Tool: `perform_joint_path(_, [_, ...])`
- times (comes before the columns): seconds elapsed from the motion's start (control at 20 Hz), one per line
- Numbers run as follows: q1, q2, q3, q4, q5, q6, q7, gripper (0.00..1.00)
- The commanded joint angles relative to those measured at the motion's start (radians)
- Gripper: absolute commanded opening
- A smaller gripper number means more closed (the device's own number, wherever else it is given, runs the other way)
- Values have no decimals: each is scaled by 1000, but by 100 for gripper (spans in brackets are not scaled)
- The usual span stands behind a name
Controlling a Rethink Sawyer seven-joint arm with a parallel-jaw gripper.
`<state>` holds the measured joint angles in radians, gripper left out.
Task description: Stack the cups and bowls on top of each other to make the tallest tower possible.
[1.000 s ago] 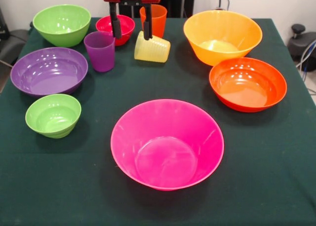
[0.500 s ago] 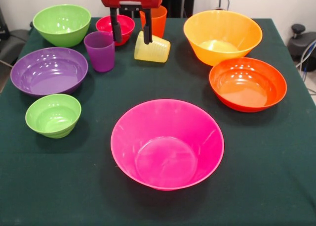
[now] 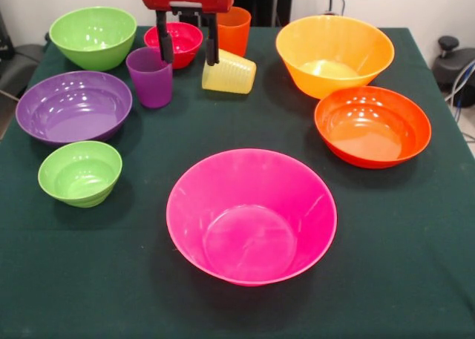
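Note:
My gripper [image 3: 187,60] hangs open at the far side of the table, its two black fingers [image 3: 162,41] spread in front of the small red bowl [image 3: 177,36]. The purple cup [image 3: 150,76] stands upright just left of it. The yellow cup [image 3: 230,74] lies on its side just right of it. The orange cup [image 3: 236,29] stands behind the yellow one. The large pink bowl [image 3: 251,214] sits alone in the near middle. No tower stands; every bowl sits apart on the cloth.
The purple bowl [image 3: 73,106] and small green bowl [image 3: 79,173] are on the left, the medium green bowl [image 3: 93,36] far left. The yellow-orange bowl [image 3: 334,54] and orange-red bowl [image 3: 372,125] are on the right. The green cloth [image 3: 96,280] covers the table.
My gripper has shifted to the left and slightly down, away from the yellow cup and toward the purple cup. Nothing else has moved.

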<state>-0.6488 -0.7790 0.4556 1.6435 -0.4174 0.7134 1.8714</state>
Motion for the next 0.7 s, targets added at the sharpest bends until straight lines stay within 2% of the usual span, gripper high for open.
perform_joint_path(0.05, [2, -7, -21, 65, 18, -32, 57, 100])
perform_joint_path(0.2, [-3, -20, -25, 70, 19, -21, 46, 100])
perform_joint_path(0.5, [8, 63, -47, 22, -23, -77, 53, 100])
perform_joint_path(0.7, [8, 82, -58, 16, -40, -104, 49, 100])
